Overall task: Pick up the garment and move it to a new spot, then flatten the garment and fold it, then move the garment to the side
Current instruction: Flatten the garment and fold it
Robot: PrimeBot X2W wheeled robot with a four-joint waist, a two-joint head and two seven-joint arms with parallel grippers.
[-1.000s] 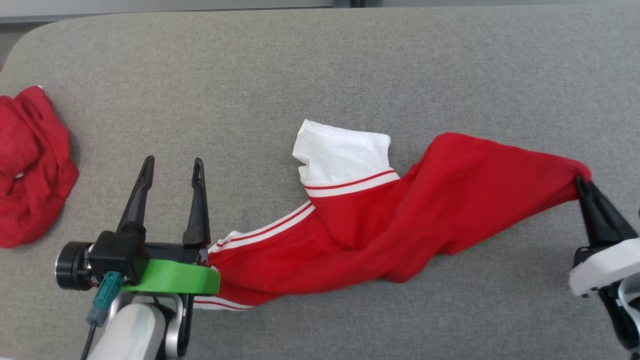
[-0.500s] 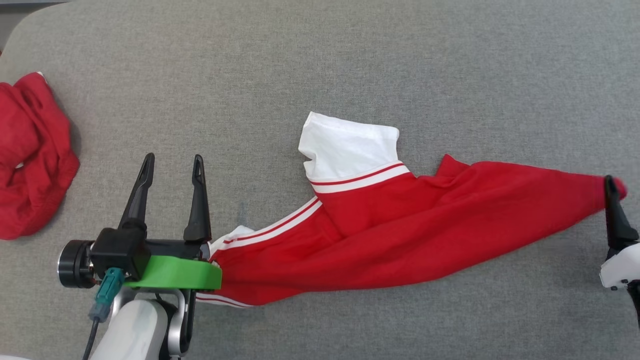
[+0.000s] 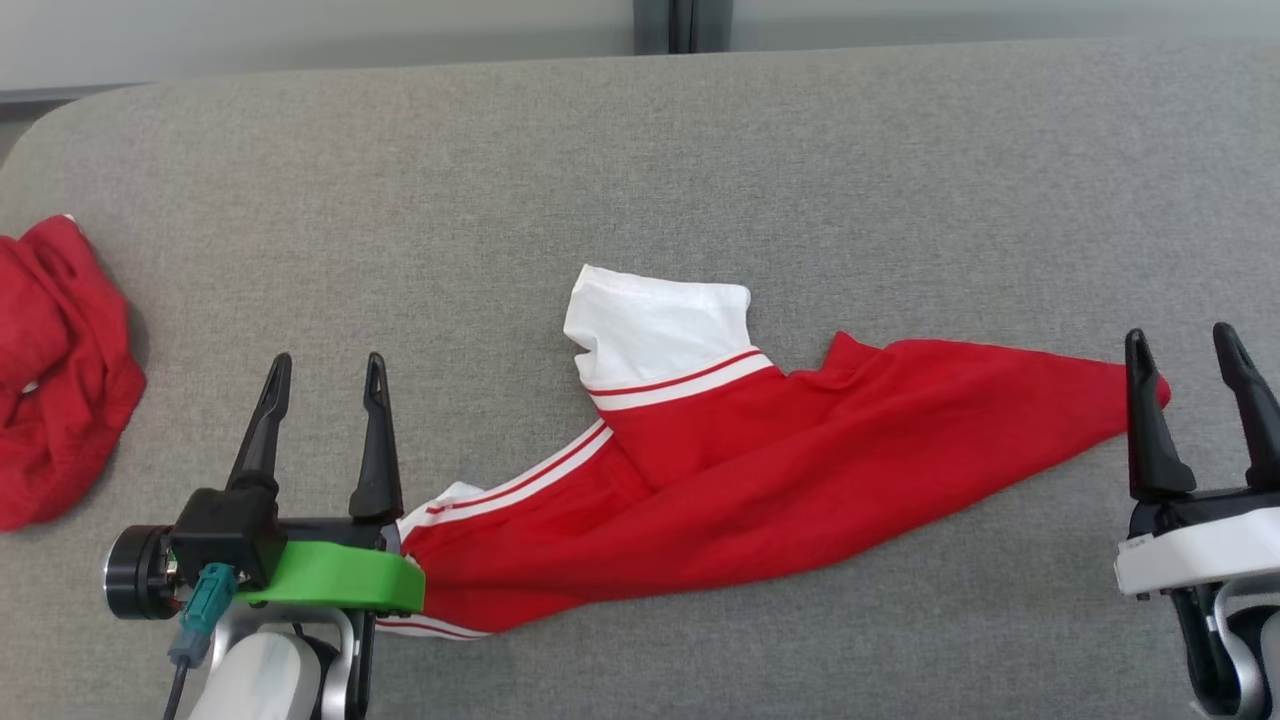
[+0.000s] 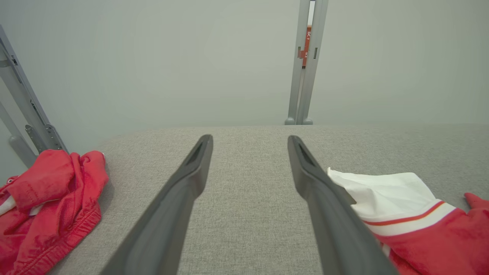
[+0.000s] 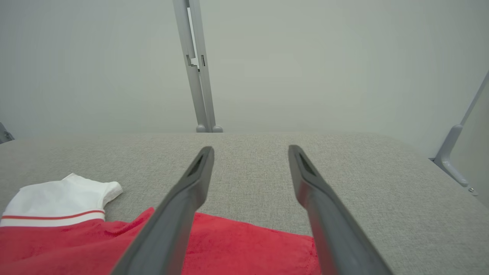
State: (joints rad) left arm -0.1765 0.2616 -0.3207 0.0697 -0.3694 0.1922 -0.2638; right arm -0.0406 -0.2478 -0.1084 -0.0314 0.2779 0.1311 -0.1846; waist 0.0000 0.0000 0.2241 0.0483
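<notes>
Between left hand (image 3: pixel 328 360) and right hand (image 3: pixel 1178 332), red garment (image 3: pixel 800 470), lying loose

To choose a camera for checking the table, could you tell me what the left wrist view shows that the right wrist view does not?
Left wrist view: the open left gripper and a crumpled red pile at far left. Right wrist view: the open right gripper, the red end of the garment lying ungripped beneath it. Both: its white sleeve, the grey table, a grey post.
</notes>
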